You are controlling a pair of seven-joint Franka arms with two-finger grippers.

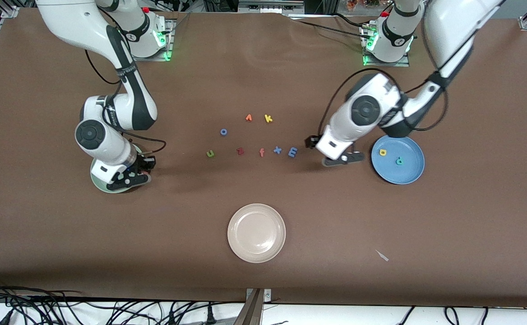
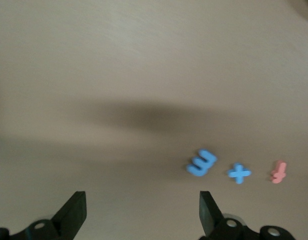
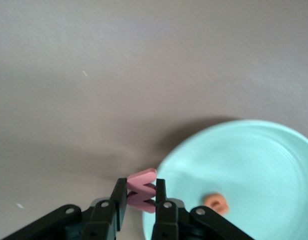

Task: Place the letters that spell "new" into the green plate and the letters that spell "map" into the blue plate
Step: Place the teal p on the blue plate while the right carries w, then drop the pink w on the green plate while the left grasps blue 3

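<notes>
My right gripper (image 3: 141, 197) is shut on the salmon-red "w" (image 3: 142, 186), over the rim of the green plate (image 3: 254, 165), where the orange "e" (image 3: 216, 201) lies. In the front view that gripper (image 1: 127, 179) hides most of the green plate (image 1: 95, 178). My left gripper (image 2: 142, 212) is open and holds nothing, well above the table between the light-blue "m" (image 2: 202, 162) and the blue plate (image 1: 408, 174). The yellow "a" (image 1: 382, 152) and the teal "p" (image 1: 399, 160) lie in the blue plate. The green "n" (image 1: 210, 154) lies on the table, in the same row as the "m" (image 1: 293, 152).
In that row lie a dark red "z" (image 1: 240, 151), an orange "f" (image 1: 262, 152) and a blue "x" (image 1: 277, 150). Farther from the camera lie a blue "o" (image 1: 223, 132), an orange letter (image 1: 248, 118) and a yellow "k" (image 1: 268, 118). A cream plate (image 1: 256, 232) sits nearer the camera.
</notes>
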